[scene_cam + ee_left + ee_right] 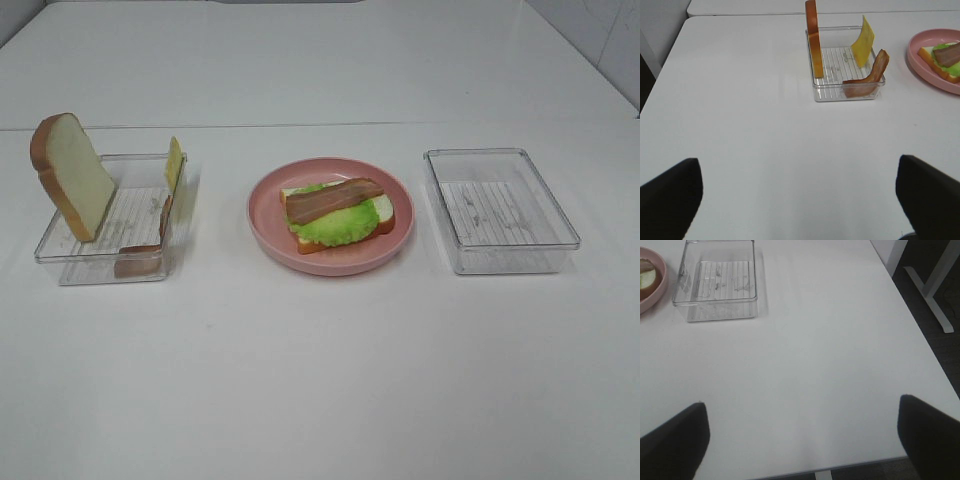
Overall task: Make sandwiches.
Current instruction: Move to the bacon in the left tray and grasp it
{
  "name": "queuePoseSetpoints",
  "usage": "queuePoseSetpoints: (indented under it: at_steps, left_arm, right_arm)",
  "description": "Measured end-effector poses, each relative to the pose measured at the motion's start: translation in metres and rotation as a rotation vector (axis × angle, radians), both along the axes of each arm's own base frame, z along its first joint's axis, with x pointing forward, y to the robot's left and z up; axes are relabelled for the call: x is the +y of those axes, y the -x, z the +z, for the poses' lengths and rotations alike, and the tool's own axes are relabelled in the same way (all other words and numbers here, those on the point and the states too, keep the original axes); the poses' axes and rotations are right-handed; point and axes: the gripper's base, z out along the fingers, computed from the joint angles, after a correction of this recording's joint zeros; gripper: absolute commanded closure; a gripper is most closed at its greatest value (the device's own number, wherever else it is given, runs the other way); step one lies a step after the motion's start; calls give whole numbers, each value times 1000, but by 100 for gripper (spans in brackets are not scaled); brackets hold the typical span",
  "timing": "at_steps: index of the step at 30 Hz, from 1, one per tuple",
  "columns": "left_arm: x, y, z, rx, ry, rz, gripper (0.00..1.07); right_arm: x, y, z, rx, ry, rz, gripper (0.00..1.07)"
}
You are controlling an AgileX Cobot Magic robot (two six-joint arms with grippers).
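Observation:
The open sandwich sits on a pink plate (330,266) at the table's middle: a white bread slice (384,211), ruffled green lettuce (330,231) and a brown bacon strip (330,198) on top. In the clear left container (100,266) a second bread slice (75,175) stands on edge, a yellow cheese slice (174,163) leans on the right wall, and another bacon strip (140,260) leans in the near corner. My left gripper (800,200) is open over bare table, well short of that container (840,95). My right gripper (802,440) is open too, holding nothing. Neither gripper shows in the high view.
An empty clear container (500,262) stands right of the plate; it is also in the right wrist view as the container (715,310). The table's right edge (920,340) drops to dark floor with a white frame leg. A seam crosses the table behind the containers.

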Motion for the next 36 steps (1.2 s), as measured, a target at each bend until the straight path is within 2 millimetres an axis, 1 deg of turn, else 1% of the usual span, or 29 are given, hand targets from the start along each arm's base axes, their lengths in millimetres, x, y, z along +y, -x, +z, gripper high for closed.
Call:
queuePoseSetpoints:
  at_steps: [7, 10, 11, 12, 13, 14, 15, 16, 17, 18, 19, 20, 21, 22, 23, 24, 25, 26, 27, 28, 29, 30, 31, 32, 33, 34, 35, 36]
  left_arm:
    - [0, 0, 1, -5, 0, 0, 9]
    - [0, -1, 9, -29, -1, 0, 9]
    - [0, -6, 17, -36, 0, 1, 9]
    - [0, -6, 17, -36, 0, 1, 9]
    - [0, -10, 20, -31, 0, 1, 9]
    - [1, -20, 25, -16, 0, 1, 9]
    - [1, -20, 25, -16, 0, 1, 9]
    - [1, -26, 27, -9, 1, 1, 9]
    - [1, -39, 31, 6, 2, 2, 9]
    - [1, -39, 31, 6, 2, 2, 9]
    - [1, -51, 36, 10, 4, 1, 9]
    - [1, -58, 39, 21, 6, 1, 9]
    - [1, -58, 39, 21, 6, 1, 9]
    - [1, -71, 44, 49, 9, 1, 9]
    - [1, -71, 44, 49, 9, 1, 9]
    - [1, -77, 45, 67, 13, 0, 9]
    - [2, -93, 49, 110, 14, 0, 9]
    - [2, -93, 49, 110, 14, 0, 9]
    - [2, -111, 51, 162, 16, 0, 9]
    - [2, -118, 53, 179, 18, 0, 9]
    - [2, -118, 53, 179, 18, 0, 9]
    - [2, -136, 56, 222, 29, -3, 9]
    - [2, -143, 57, 239, 34, -4, 9]
    - [2, -143, 57, 239, 34, -4, 9]
    - [2, -161, 59, 280, 47, -6, 9]
    - [2, -161, 59, 280, 47, -6, 9]
    - [1, -170, 60, 295, 59, -8, 9]
    - [0, -187, 63, 319, 77, -11, 9]
  right_arm:
    - [0, 0, 0, 0, 0, 0, 8]
    - [0, 0, 0, 0, 0, 0, 8]
    - [0, 0, 0, 0, 0, 0, 8]
    - [0, 0, 0, 0, 0, 0, 8]
    - [0, 0, 0, 0, 0, 0, 8]
    - [0, 0, 0, 0, 0, 0, 8]
    - [0, 0, 0, 0, 0, 0, 8]
    - [0, 0, 0, 0, -1, 1, 8]
    - [0, 0, 0, 0, -1, 1, 8]
    - [0, 0, 0, 0, -1, 1, 8]
    - [0, 0, 0, 0, -2, 1, 8]
    - [0, 0, 0, 0, -3, 2, 8]
    - [0, 0, 0, 0, -3, 2, 8]
    - [1, 0, 0, 0, -6, 4, 8]
    - [1, 0, 0, 0, -6, 4, 8]
    - [1, 0, 0, 0, -6, 4, 8]
    - [1, 0, 0, 0, -7, 4, 8]
    - [1, 0, 0, 0, -7, 4, 8]
    - [1, 0, 0, 0, -7, 4, 8]
    - [1, 0, 0, 0, -7, 4, 8]
    - [1, 0, 0, 0, -7, 4, 8]
    - [1, 0, 0, 0, -7, 4, 8]
    - [1, 0, 0, 0, -7, 4, 8]
    - [1, 0, 0, 0, -7, 4, 8]
    - [1, 0, 0, 0, -7, 4, 8]
    - [1, 0, 0, 0, -7, 4, 8]
    - [1, 0, 0, 0, -7, 4, 8]
    - [1, 0, 0, 0, -7, 4, 8]
